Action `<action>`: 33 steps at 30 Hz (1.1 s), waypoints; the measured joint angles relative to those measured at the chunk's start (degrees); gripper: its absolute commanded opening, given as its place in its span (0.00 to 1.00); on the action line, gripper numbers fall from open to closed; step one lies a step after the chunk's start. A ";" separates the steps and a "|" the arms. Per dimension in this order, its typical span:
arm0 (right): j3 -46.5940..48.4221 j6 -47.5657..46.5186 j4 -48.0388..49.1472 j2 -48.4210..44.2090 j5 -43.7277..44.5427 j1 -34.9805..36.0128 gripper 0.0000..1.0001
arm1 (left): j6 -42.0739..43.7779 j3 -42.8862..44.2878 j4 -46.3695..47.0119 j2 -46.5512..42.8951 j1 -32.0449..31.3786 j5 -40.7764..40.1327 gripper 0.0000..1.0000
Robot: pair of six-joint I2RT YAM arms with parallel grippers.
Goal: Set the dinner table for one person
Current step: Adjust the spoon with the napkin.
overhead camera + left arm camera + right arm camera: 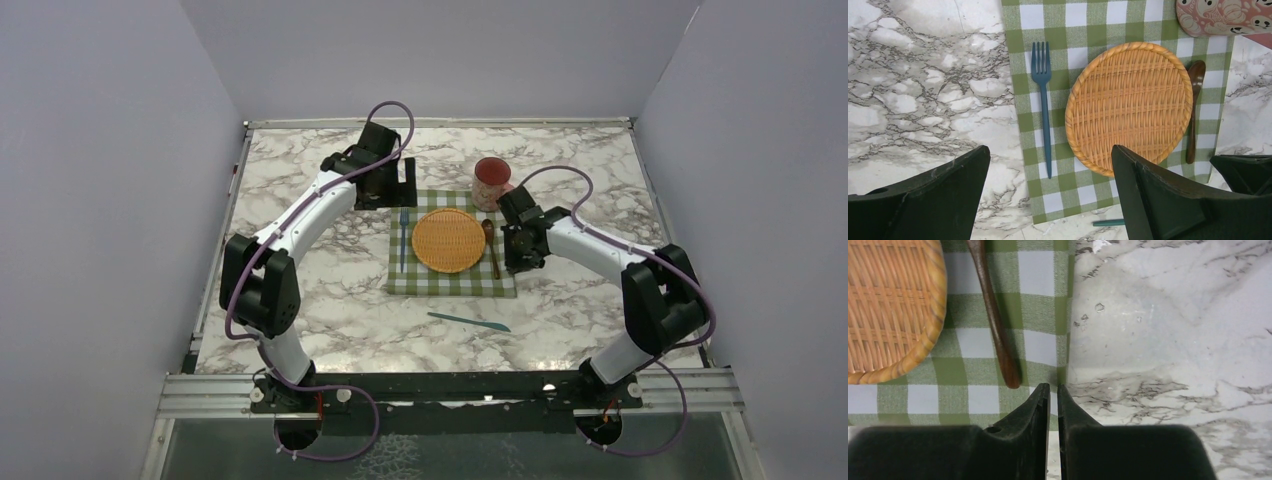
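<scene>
On the marble dinner table (330,300) lies a green-and-white checked cloth (450,282). On it are a woven plate (448,240), a blue fork (403,238) to its left and a brown wooden spoon (491,245) to its right. A red patterned mug (492,182) stands at the cloth's far right corner. A teal knife (468,321) lies on the marble in front of the cloth. My left gripper (400,180) is open and empty above the cloth's far edge; it also shows in the left wrist view (1048,155). My right gripper (1053,387) is shut and empty at the cloth's right edge, just right of the spoon's handle end (1010,377).
A metal frame (450,392) edges the table on all sides, with the arm bases at the near rail. Plain grey-violet walls (100,200) close in the left, back and right. Bare marble (1173,340) lies right of the cloth.
</scene>
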 measured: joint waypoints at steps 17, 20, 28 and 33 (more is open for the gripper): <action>-3.45 -1.70 12.66 -0.72 -5.49 0.00 0.21 | 0.00 -1.03 1.27 -0.66 -0.35 0.00 0.94; -3.41 -2.16 13.33 0.31 -6.43 0.15 0.21 | -0.04 -1.20 1.27 -0.79 -0.37 0.00 0.94; -3.04 -3.06 14.34 2.82 -7.69 0.37 0.21 | -0.26 -1.27 1.27 -0.79 -0.37 0.00 0.94; -2.45 -3.34 14.38 3.56 -7.93 0.44 0.21 | -0.28 -1.27 1.27 -0.79 -0.37 0.00 0.94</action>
